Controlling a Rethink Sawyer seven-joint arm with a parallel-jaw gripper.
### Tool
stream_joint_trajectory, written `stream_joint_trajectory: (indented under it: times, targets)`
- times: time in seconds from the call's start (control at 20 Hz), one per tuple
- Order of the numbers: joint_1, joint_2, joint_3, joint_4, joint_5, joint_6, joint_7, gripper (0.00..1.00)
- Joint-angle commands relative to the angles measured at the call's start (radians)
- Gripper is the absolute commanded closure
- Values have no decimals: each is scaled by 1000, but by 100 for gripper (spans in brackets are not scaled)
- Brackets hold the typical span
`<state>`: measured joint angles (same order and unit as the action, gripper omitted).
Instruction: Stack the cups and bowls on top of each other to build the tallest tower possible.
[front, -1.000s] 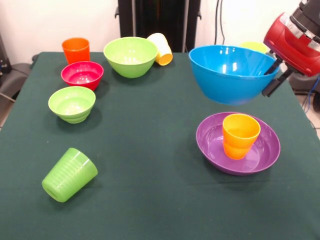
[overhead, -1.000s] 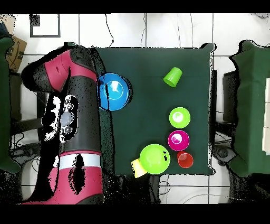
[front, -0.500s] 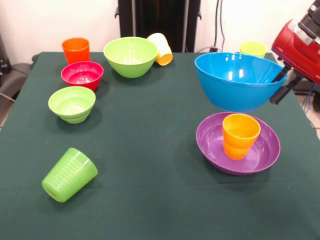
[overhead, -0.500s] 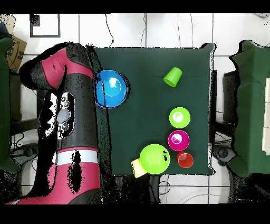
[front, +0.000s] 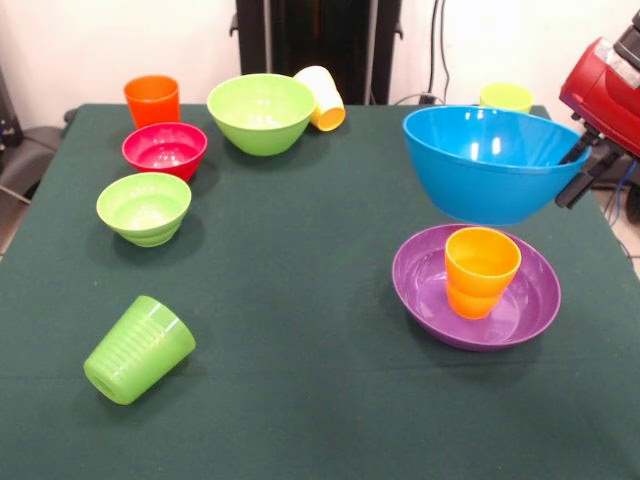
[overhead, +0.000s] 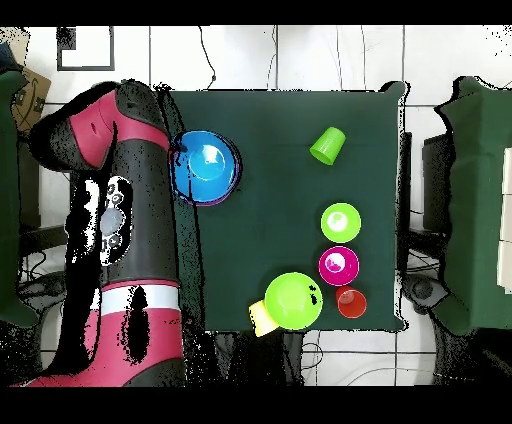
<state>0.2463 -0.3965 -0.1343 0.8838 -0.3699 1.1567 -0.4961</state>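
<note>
One gripper (front: 578, 172) at right edge pinches the blue bowl's (front: 490, 163) rim, holding it in the air above the purple bowl (front: 430, 295) containing an orange-yellow cup (front: 480, 270) on the bench (front: 300, 300).

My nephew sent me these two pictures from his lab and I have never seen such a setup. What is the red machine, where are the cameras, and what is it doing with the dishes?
The red and black machine is a robot arm. One picture is taken across the table, facing the robot; the other looks straight down from above. On the green table lie plastic dishes: a purple bowl with an orange-yellow cup standing in it, a ribbed green cup on its side, two lime green bowls, a red bowl, an orange cup and two more yellowish cups at the far edge. The arm's fingers grip the rim of a large blue bowl, held in the air above the purple bowl.
</note>
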Motion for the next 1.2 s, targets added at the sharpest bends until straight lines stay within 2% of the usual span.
stream_joint_trajectory:
  times: [0.05,1.2]
  targets:
    - [-11,29,36,-56,10,79,282,100]
    - [-4,79,27,-87,13,47,300,100]
